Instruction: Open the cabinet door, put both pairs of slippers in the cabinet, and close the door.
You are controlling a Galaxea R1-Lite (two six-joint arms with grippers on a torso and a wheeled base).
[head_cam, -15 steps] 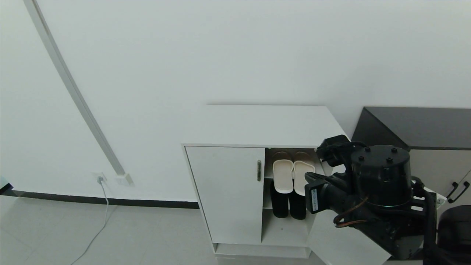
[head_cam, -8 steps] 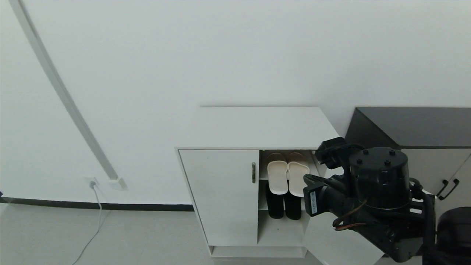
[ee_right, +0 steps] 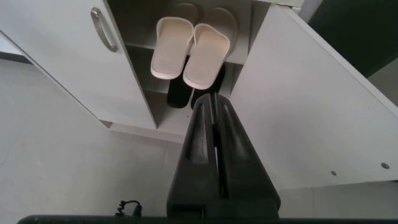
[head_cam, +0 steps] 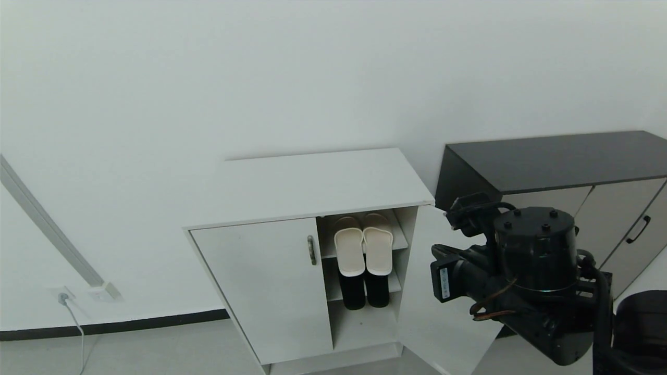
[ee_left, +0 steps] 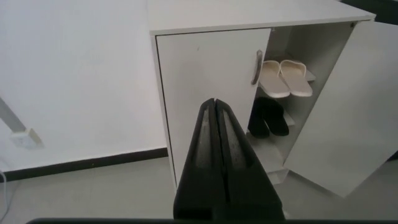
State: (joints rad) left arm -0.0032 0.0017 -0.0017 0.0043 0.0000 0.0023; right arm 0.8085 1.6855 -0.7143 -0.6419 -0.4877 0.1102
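While the right door (head_cam: 435,291) hangs wide open, the cabinet (head_cam: 312,182) has both pairs inside. The white slippers (head_cam: 363,250) are side by side on the upper shelf, heels sticking out past its front edge. The black slippers (head_cam: 365,294) are on the shelf just below, partly hidden by the white pair. The left door (head_cam: 266,291) is shut, with its handle (head_cam: 311,250) at the edge beside the open compartment.

The right arm (head_cam: 531,260) is raised in front of the open door, elbow bent, forearm pointing toward the cabinet, apart from the door panel. The right gripper (ee_right: 214,101) has its fingers pressed together with nothing between them. It is aimed at the open compartment below the white slippers (ee_right: 193,46), clear of the shelves and of the door (ee_right: 311,112) beside it.

The left gripper (ee_left: 214,102) is also closed and empty. It is held out toward the shut left door (ee_left: 211,68), well short of it, and not touching the handle (ee_left: 257,66).

A dark cabinet (head_cam: 552,161) stands just beside the white one on the robot's right, and a wall socket (head_cam: 62,298) with a cable sits low on the wall to the left.
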